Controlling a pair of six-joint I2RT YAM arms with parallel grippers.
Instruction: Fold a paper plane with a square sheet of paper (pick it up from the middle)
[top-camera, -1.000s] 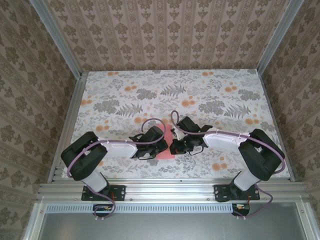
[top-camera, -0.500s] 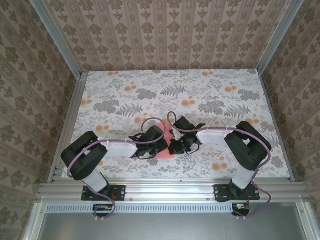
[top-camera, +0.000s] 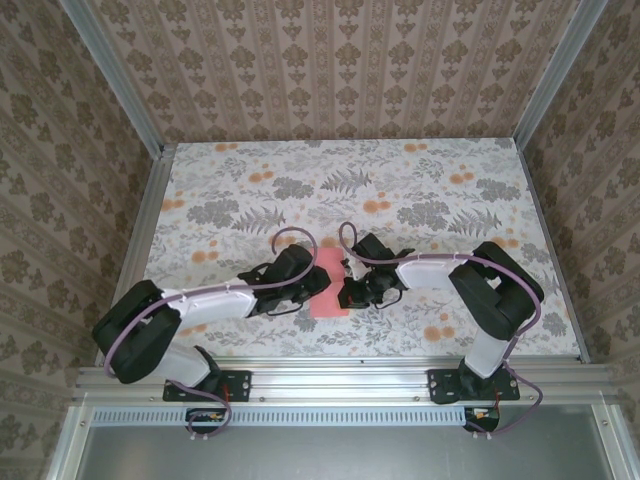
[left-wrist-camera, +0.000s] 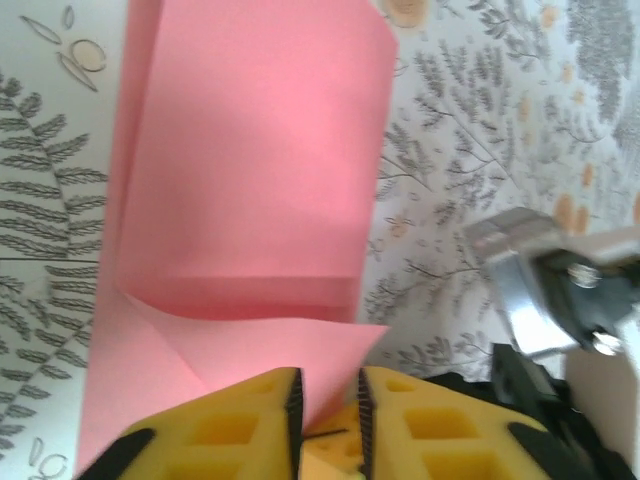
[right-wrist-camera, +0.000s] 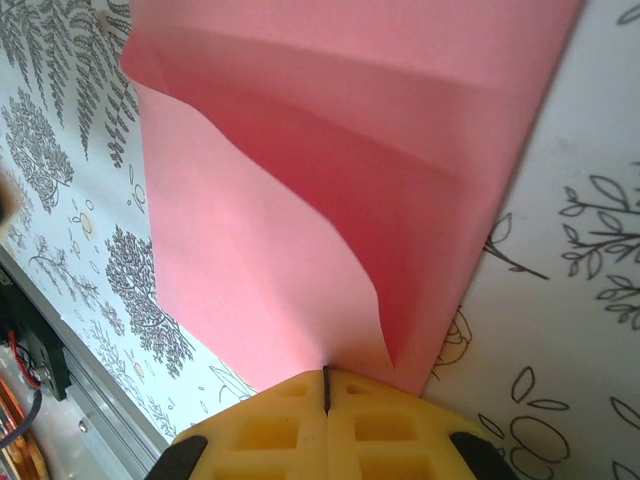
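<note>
sheet: the paper sheet (top-camera: 330, 302) lay on the floral worktop (top-camera: 420, 180) at lower centre of the top view, between the two end effectors. It was a folded pink-red rectangle, no longer square and not a dart.
left end effector (left-wrist-camera: 328, 388): its yellow fingers stood a narrow gap apart at the bottom of its wrist view, and a raised flap's tip ran down into the gap. The gap looked wider than the paper, so I read it as loosened, not pinching.
right end effector (right-wrist-camera: 325, 378): its fingers were pressed together, pinching the sheet's edge at the seam. The paper curled up off the worktop from there.
change, left arm: over the last second its elbow dropped and the arm stretched out low toward the lower left.
change, right arm: the elbow swung inward early in that second, then held.
change, sheet: more pink showed between the wrists than a second before; same spot.
meaning: looked like a handover mid-fold, with left letting go and right keeping the edge. Nose folds and centre ridge weren't there yet.
risk: a one-sided hold could drag the sheet askew.
</note>
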